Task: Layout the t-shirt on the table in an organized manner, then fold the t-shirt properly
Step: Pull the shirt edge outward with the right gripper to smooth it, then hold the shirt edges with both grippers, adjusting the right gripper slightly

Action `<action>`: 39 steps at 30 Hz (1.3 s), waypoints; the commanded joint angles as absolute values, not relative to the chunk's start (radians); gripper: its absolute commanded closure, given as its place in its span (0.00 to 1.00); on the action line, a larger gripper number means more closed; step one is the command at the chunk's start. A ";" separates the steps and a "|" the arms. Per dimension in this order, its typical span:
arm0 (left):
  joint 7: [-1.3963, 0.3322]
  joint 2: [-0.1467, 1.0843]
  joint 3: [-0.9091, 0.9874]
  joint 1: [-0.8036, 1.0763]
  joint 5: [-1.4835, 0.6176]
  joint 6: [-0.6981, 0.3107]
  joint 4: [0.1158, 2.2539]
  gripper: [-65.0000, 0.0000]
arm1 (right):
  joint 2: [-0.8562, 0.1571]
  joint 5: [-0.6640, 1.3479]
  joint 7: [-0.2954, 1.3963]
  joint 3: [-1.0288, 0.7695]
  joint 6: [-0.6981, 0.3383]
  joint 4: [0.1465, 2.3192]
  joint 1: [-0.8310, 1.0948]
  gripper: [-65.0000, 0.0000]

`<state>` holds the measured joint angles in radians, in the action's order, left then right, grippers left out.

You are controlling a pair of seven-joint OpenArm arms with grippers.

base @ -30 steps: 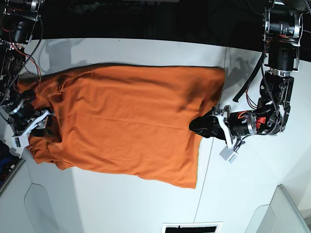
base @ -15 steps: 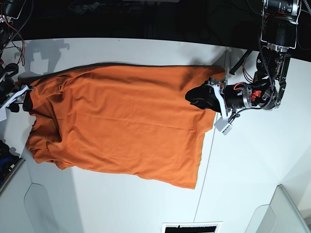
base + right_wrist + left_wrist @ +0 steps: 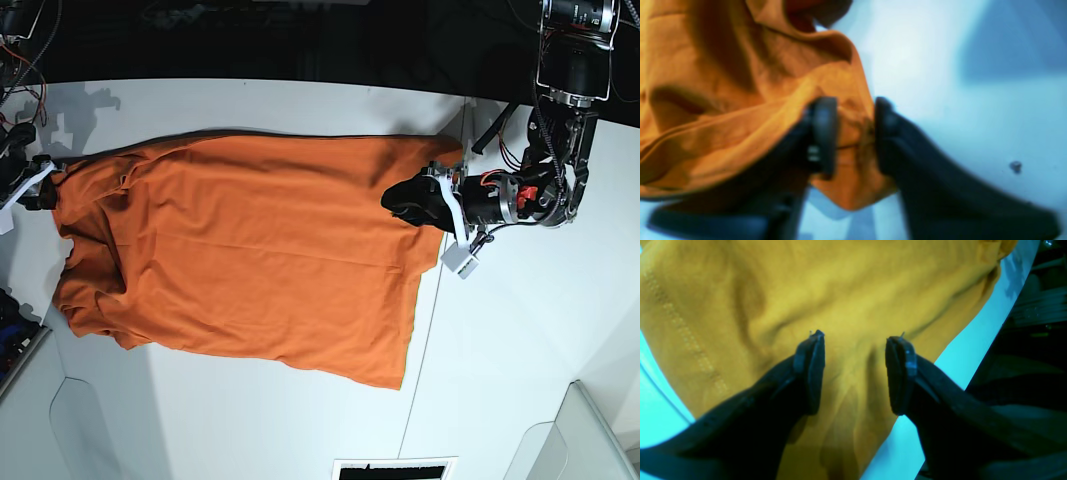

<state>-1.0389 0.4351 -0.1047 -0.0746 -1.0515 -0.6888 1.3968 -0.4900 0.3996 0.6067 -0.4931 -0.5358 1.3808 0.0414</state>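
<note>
Right up close on the right wrist view, the right gripper [image 3: 850, 133] has its two dark fingers [image 3: 821, 133] narrowing on a bunched edge of the orange t-shirt [image 3: 740, 100], a fold of cloth lying between them and a loose corner drooping below; beyond the fingers, bare white table [image 3: 957, 100] runs off to the right

Over to the left wrist view: the left gripper [image 3: 855, 373] stands half open, nothing between its jaws, poised over the t-shirt [image 3: 840, 290] near a corner of it; the stitched hem [image 3: 690, 346] trails off on the gripper's left side, and the table [image 3: 967, 350] edge runs just past the right-hand fingertip [image 3: 902, 373]

Pulling back to the base view, the t-shirt [image 3: 260, 250] lies spread flat across the table [image 3: 520, 370], and a thin dark seam [image 3: 432, 320] crosses the table by its hem. The left gripper [image 3: 412, 204] sits on the upper hem corner, the right gripper [image 3: 35, 190] at the far end of the shirt, on the upper corner there
</note>
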 commanded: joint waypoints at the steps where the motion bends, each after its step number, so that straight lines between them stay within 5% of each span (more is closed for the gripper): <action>1: -1.017 0.447 -0.099 -0.091 -1.068 -0.698 1.412 0.51 | -0.515 0.411 0.588 -0.500 -0.547 1.395 0.031 0.85; 5: -1.013 0.447 -0.099 -0.091 -1.024 -0.698 1.412 0.51 | -0.516 0.435 0.636 -0.500 -0.546 1.395 0.031 1.00; 21: -0.995 0.446 -0.100 -0.083 -1.008 -0.698 1.409 0.51 | -0.516 0.694 0.821 -0.759 -0.577 1.428 0.039 1.00; 39: -0.994 0.446 -0.100 -0.083 -1.007 -0.698 1.409 0.51 | -0.495 0.785 0.806 -0.797 -0.581 1.716 0.417 0.98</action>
<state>-1.0126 0.4347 -0.1047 -0.0639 -0.9848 -0.6888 1.3956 -0.4736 0.7685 0.8272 -0.7834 -0.5793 1.6997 0.4194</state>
